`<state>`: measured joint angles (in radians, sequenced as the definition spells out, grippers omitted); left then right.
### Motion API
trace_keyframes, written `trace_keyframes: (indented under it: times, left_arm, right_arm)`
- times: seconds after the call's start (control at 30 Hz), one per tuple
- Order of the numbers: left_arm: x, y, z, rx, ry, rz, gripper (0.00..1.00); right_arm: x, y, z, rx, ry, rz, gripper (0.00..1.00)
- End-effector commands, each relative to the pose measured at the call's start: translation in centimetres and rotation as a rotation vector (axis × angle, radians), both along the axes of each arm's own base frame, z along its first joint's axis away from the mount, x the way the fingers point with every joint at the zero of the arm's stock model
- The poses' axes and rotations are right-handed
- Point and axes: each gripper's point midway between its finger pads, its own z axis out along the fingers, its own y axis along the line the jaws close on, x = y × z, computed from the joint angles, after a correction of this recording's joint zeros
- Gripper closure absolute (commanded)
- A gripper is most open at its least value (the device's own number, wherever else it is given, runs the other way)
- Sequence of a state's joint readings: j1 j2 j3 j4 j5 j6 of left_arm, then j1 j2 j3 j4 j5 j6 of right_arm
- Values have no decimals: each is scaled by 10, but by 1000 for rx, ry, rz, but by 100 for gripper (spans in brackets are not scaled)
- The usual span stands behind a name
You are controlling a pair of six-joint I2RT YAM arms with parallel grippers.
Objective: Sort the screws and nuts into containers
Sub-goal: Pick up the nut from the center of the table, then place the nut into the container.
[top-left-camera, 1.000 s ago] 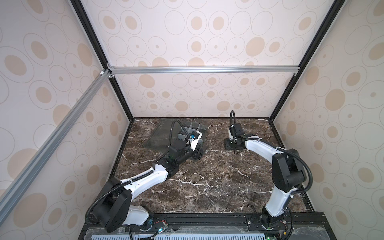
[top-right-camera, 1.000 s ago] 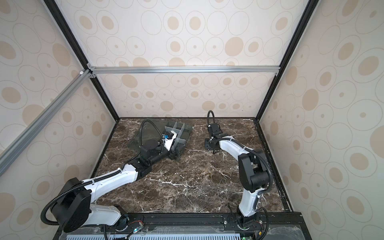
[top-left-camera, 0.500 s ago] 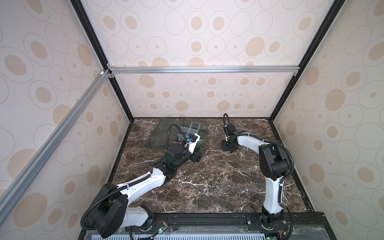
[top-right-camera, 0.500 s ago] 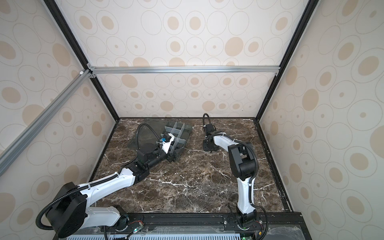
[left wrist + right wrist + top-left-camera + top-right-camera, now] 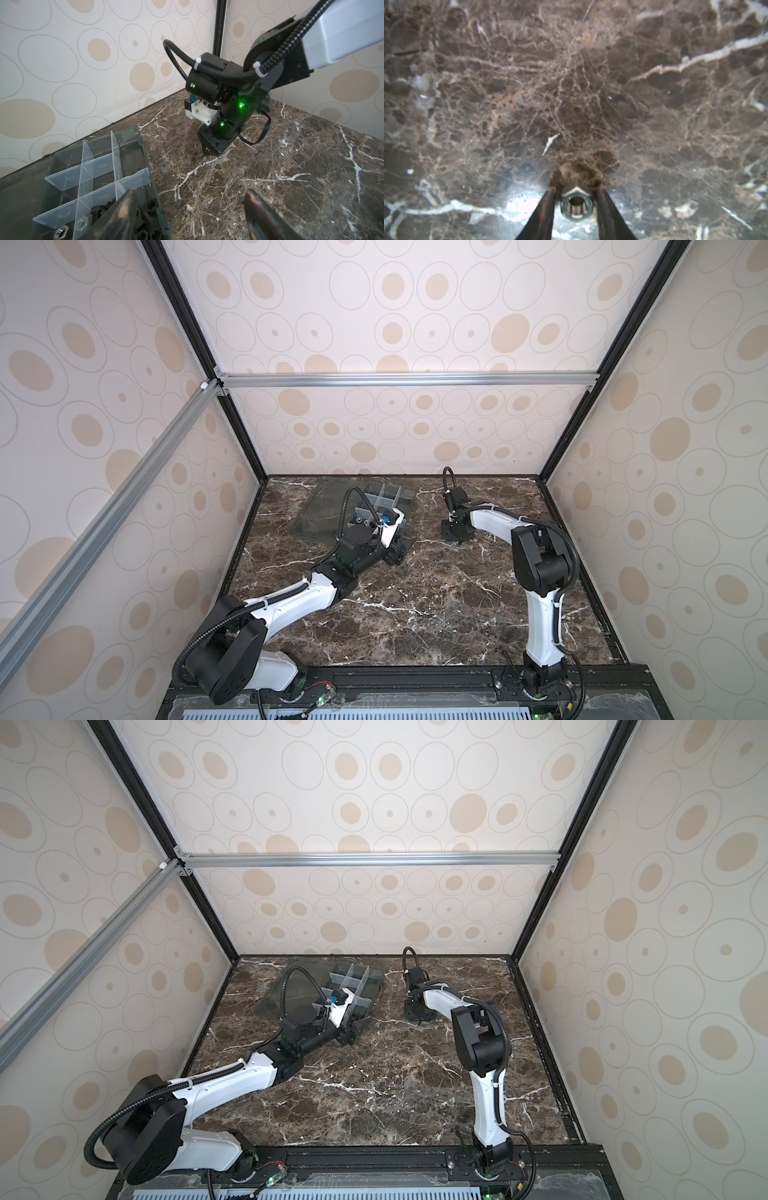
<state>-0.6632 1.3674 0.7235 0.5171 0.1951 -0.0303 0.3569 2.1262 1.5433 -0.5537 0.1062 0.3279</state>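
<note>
**Finding one.** My right claw [image 5: 575,190] stands tips-down on the tabletop [image 5: 415,605], near its far edge and well apart from the organizer box [image 5: 154,187], on the box's right. A silver nut [image 5: 576,205] lies flat on the marble between the two fingers. The claw is narrow and drawn close on both flanks of the nut. A dark sliver shows on one side, so I cannot tell whether the grip has landed.

**Change noted.** Against a second ago, my right elbow has swung in from the right edge toward the middle, and the claw has shifted slightly toward the box. Over the last half second both have moved only slightly further that way. I judge positioning finished and the pinch in hand.

**Finding two.** My left claw [image 5: 190,191] hangs wide and empty at the box's near corner. One finger is above a cell holding black nuts [image 5: 151,202], the other over bare marble. I can vouch for no change there.

**Consequence.** This nut is not yet sorted. Once held, it must be lifted and carried across to the nut cell. Lying flat and thin, it may slip from the tips.
</note>
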Motion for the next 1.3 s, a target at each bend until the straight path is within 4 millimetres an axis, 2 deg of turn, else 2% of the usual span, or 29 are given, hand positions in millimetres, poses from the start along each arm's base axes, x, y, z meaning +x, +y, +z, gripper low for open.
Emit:
trace_keyframes:
  times: [0.0,0.17,0.43,0.53,0.63,0.73,0.83,0.97,1.07,1.1,1.17,1.27]
  left_arm:
    - [4,-9,19,-33,-35,-17,19]
    - [5,-9,18,-31,-29,-13,20]
    - [8,-11,19,-35,-30,-12,19]
    - [7,-11,27,-62,-50,-13,19]
    - [6,-1,41,-99,-100,30,19]
    - [5,23,53,-122,-161,121,18]
    - [6,65,60,-173,-194,258,12]
    - [7,148,57,-277,-179,517,2]
    - [5,208,28,-312,-79,734,0]
    - [2,222,18,-312,-45,784,0]
    - [-6,227,10,-299,-17,778,0]
    - [-17,223,3,-293,12,736,0]
  right_arm:
    - [-7,-1,-18,-43,59,6,67]
    - [-7,-1,-11,-45,53,9,76]
    - [-14,-4,16,-32,7,0,81]
    - [-13,0,34,-1,-20,8,82]
    - [-13,13,58,56,-55,36,84]
    - [-17,50,85,137,-98,132,84]
    - [-24,103,108,198,-136,263,84]
    - [-29,183,124,308,-171,427,84]
    - [-24,231,124,354,-193,503,84]
    - [-20,245,122,374,-197,525,84]
    - [-12,268,115,412,-208,550,84]
    - [-2,296,105,451,-212,575,84]
